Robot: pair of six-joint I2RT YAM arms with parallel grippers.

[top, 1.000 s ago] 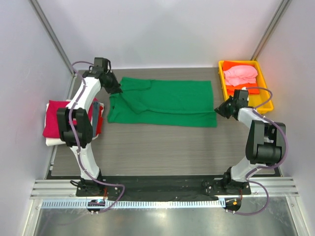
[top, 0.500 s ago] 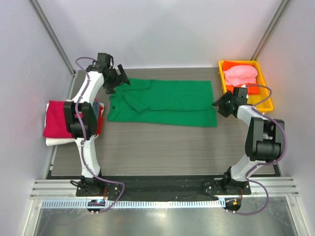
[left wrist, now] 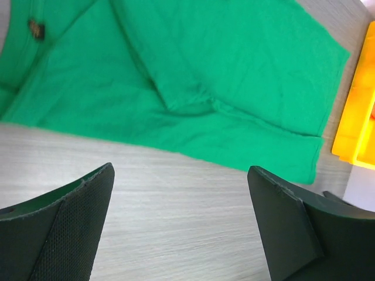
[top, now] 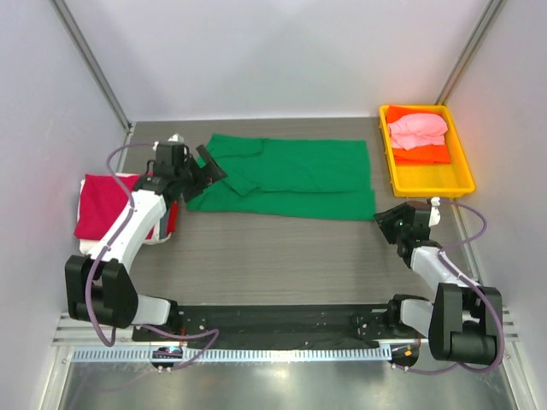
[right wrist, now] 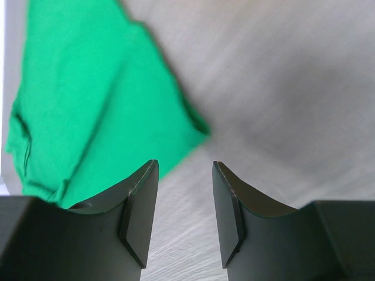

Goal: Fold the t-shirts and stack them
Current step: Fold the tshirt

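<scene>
Our left jaws hang spread wide and empty by the left edge of the green shirt (top: 295,175), our right jaws, also apart and empty, just off its near right corner. The shirt lies on the table (top: 282,248), partly folded lengthwise; next, we judge, both ends must be pinched for another fold.

The bright green t-shirt (top: 291,179) is lying flat across the upper centre of the frame. It is folded lengthwise into a long band, with one sleeve turned in near its left end. At the left edge, a folded crimson t-shirt (top: 101,205) is resting on top of a stack, with a white t-shirt (top: 90,246) and a red t-shirt (top: 169,219) showing beneath it. At the upper right, a crumpled pink t-shirt (top: 417,131) is lying on an orange t-shirt (top: 423,155).
</scene>
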